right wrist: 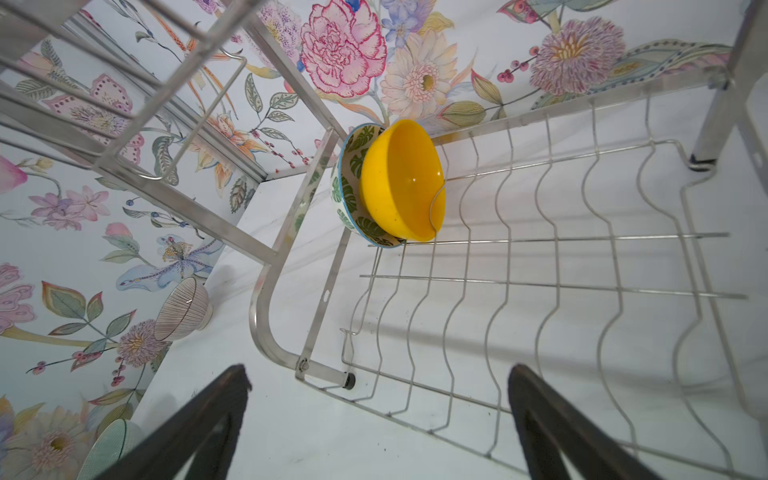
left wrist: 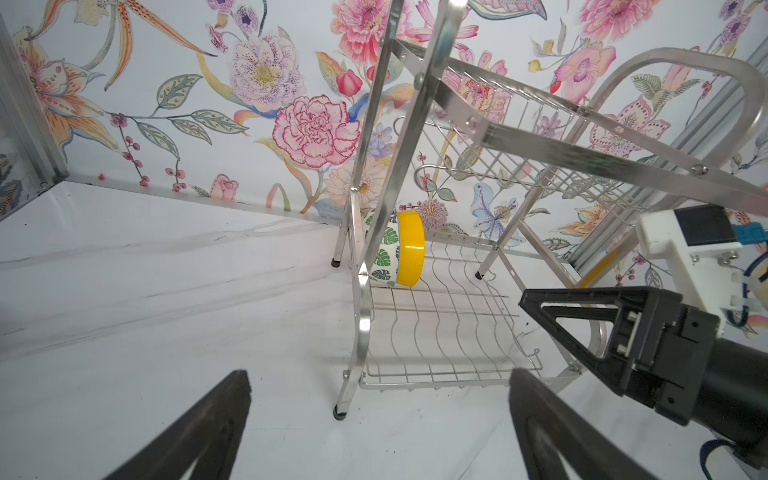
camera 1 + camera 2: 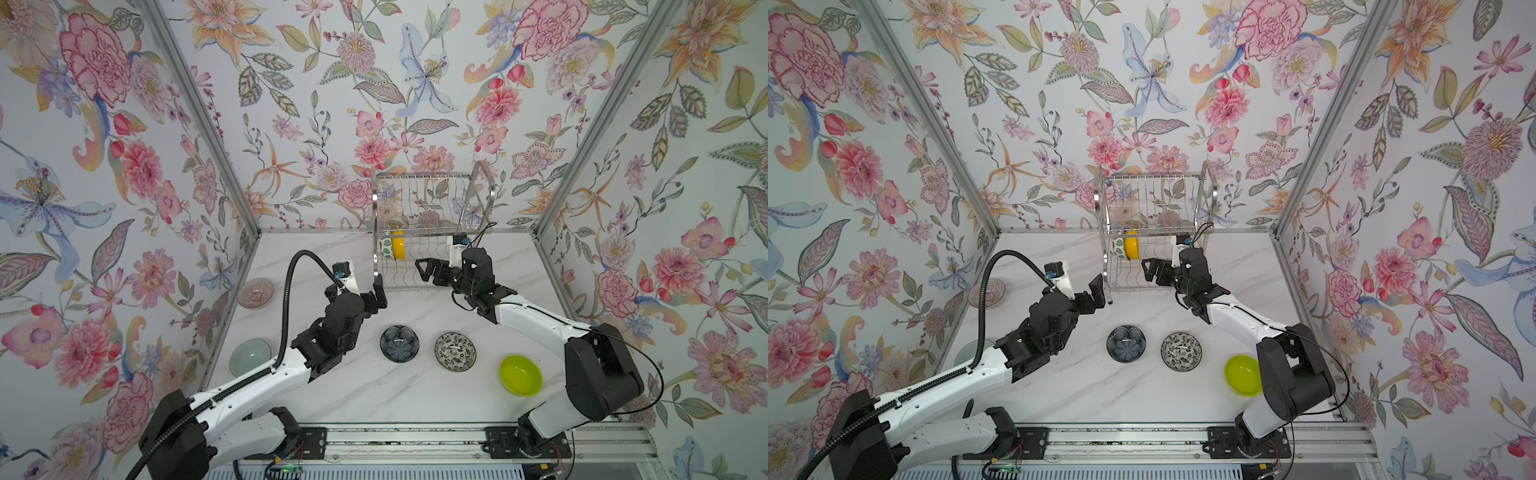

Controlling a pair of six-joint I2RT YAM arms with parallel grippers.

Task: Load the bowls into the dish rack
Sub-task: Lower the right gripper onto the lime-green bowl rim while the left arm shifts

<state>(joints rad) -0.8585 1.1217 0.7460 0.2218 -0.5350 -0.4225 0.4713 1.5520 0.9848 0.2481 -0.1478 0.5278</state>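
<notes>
Near the back edge of the white marble bench [image 3: 340, 399] stands the two-tier steel wire dish rack [image 3: 424, 176]. A leaf-patterned white bowl [image 3: 386, 248] and an orange-yellow bowl [image 3: 398, 248] sit on edge at its lower shelf's left end, seemingly so the wire slots prop them. Left gripper [image 2: 378, 374] and right gripper [image 1: 378, 370] face the rack, jaws wide and empty; five bowls [image 3: 400, 343] lie on the bench.

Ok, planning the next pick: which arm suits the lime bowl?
Right, probably: the lime bowl lies on that side, near that arm's base, and the right gripper is open and empty.
</notes>
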